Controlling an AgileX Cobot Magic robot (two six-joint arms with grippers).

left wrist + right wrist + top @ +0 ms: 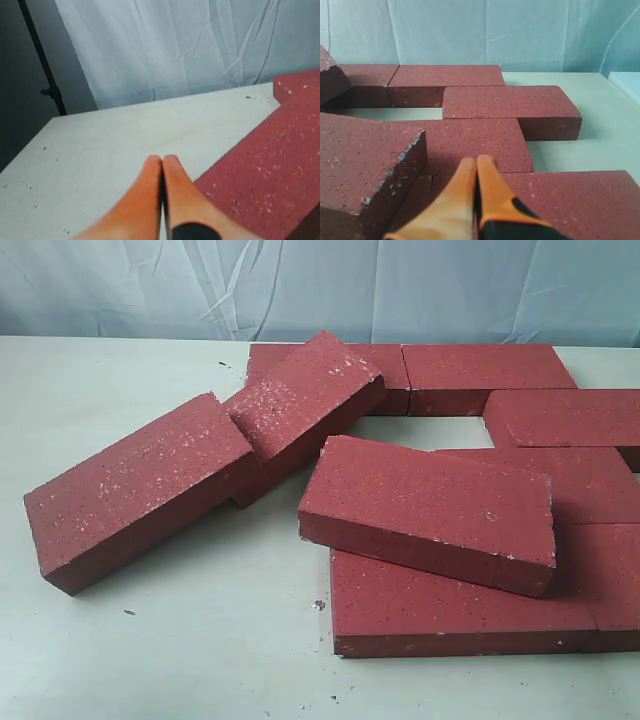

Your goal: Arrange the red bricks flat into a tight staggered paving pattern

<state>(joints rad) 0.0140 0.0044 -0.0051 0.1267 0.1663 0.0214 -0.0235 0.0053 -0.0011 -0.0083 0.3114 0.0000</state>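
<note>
dark-red rough rectangular paving bricks (430, 502) on pale surface (200, 660), some flat, three tilted or overlapping, left pincer (162, 164) closed together, empty, right pincer (476, 164) closed together over flat bricks

Soft, even light fills all three views, seemingly from overhead. The bricks (430, 500) cast only short, blurred-edged shadows close under their raised sides onto the desk (150, 640). There is no glare, and the pale desk stays well short of washing out. A cool blue-green cast tints the desk and the curtain (300, 290). The exterior view is fairly sharp but grainy, so the brick speckle reads clearly. In the left wrist view the left claw (162, 161) is blurred from being so near the lens, the whole picture is softer, and the strip beside the curtain falls to near black. In the right wrist view the right claw (476, 161) is soft too, while the far bricks are crisp.
</note>
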